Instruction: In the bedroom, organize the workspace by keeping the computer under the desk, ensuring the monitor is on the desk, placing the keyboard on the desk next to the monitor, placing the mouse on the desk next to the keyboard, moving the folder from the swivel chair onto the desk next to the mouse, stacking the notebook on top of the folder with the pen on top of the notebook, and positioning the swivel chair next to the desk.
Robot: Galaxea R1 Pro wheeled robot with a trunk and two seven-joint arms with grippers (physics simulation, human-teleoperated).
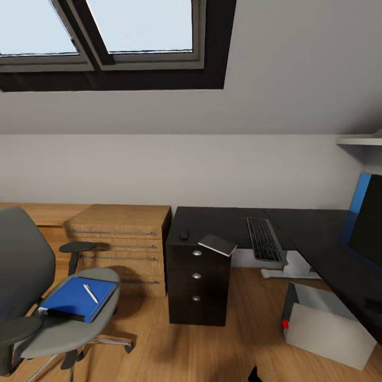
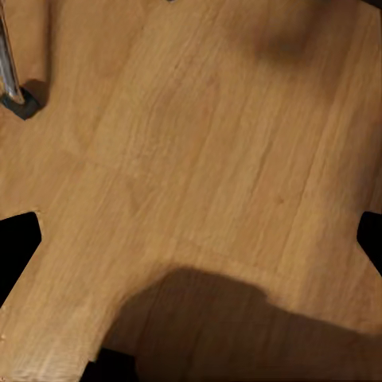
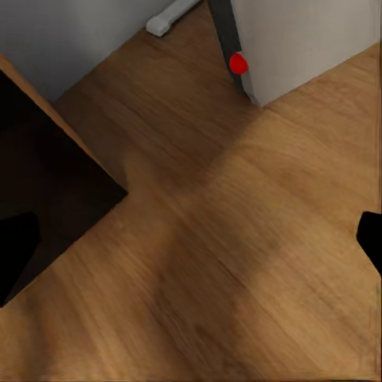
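The swivel chair [image 1: 32, 297] stands at the left, and the blue folder [image 1: 74, 300] lies on its seat with the pen [image 1: 90, 293] on top. On the black desk [image 1: 313, 228] are the mouse [image 1: 183, 235], the notebook [image 1: 217, 245] overhanging the drawer unit's front edge, and the keyboard [image 1: 263, 239]. The monitor [image 1: 369, 223] stands at the right edge. The computer [image 1: 326, 323] sits on the floor beneath the desk and appears again as the computer [image 3: 302, 40] in the right wrist view. My left gripper [image 2: 191, 243] and right gripper [image 3: 191, 239] hang open over bare floor.
A wooden dresser [image 1: 122, 239] with bar handles stands between chair and drawer unit [image 1: 197, 281]. A blue wall panel [image 1: 361, 193] is behind the monitor. A chair castor [image 2: 20, 103] and the drawer unit's side [image 3: 40, 183] lie near my grippers. Wood floor [image 1: 212, 350] stretches ahead.
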